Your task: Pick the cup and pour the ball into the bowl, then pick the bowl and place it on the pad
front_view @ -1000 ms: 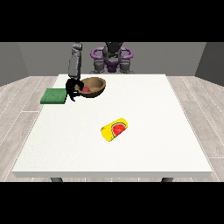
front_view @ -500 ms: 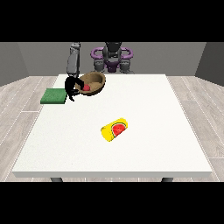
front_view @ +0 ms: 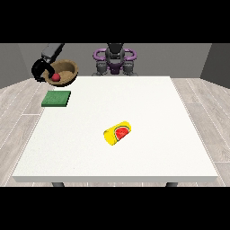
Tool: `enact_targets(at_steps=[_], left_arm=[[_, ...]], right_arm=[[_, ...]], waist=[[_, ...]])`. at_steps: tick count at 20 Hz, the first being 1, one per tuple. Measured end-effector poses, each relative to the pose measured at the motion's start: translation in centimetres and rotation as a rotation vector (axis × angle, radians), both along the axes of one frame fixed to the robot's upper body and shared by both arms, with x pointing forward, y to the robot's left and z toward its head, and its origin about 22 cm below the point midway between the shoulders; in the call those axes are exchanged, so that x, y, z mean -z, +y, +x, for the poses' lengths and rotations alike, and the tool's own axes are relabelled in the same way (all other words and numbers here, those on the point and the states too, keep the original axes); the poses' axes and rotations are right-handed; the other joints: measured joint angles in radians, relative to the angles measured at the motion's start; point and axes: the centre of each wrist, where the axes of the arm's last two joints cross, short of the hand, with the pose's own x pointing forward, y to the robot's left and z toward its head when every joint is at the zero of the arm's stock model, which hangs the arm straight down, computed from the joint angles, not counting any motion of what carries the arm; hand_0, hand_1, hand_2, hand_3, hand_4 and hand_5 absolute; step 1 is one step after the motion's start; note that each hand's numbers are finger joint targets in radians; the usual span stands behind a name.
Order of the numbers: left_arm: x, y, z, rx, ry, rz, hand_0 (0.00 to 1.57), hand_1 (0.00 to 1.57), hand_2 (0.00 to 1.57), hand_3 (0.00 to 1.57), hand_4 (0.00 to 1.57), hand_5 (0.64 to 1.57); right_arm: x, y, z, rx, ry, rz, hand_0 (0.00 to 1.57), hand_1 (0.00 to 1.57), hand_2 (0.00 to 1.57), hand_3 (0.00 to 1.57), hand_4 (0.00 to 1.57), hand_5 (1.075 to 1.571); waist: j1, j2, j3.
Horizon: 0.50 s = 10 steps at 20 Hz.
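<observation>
A brown bowl point(front_view: 66, 70) with a red ball point(front_view: 55, 77) inside hangs tilted in the air, up and behind the green pad point(front_view: 56, 98). The black hand at the view's left point(front_view: 39, 71) has its fingers curled round the bowl's left rim. The pad lies flat at the table's far left edge. A yellow cup point(front_view: 117, 132) with a watermelon picture lies on its side near the table's middle. No hand shows at the view's right.
The white table point(front_view: 148, 112) spreads wide around the cup. The robot's torso point(front_view: 115, 59) stands behind the far edge.
The hand at the view's left has lifted the bowl off the table and carried it up and leftward, above the pad's far side. The cup has not moved.
</observation>
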Motion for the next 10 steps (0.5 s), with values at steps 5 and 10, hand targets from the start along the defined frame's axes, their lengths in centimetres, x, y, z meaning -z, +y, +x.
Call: enact_targets(at_steps=[5,10], left_arm=[[0.1,1.8,-0.8,-0.031,-0.005,0.000,0.00,0.00,0.00,0.00,1.20,1.546],[0.5,2.6,-1.3,-0.028,-0.053,0.003,0.00,0.00,0.00,0.00,1.21,1.555]], right_arm=[[-4.2,-2.0,1.0,0.012,0.002,-0.005,1.57,1.57,1.57,0.67,1.07,1.566],[-6.2,-3.6,1.2,0.021,-0.029,-0.014,1.57,1.57,1.57,0.46,1.11,1.567]], waist=[[-0.024,0.009,0.0003],[-0.018,0.063,0.0010]])
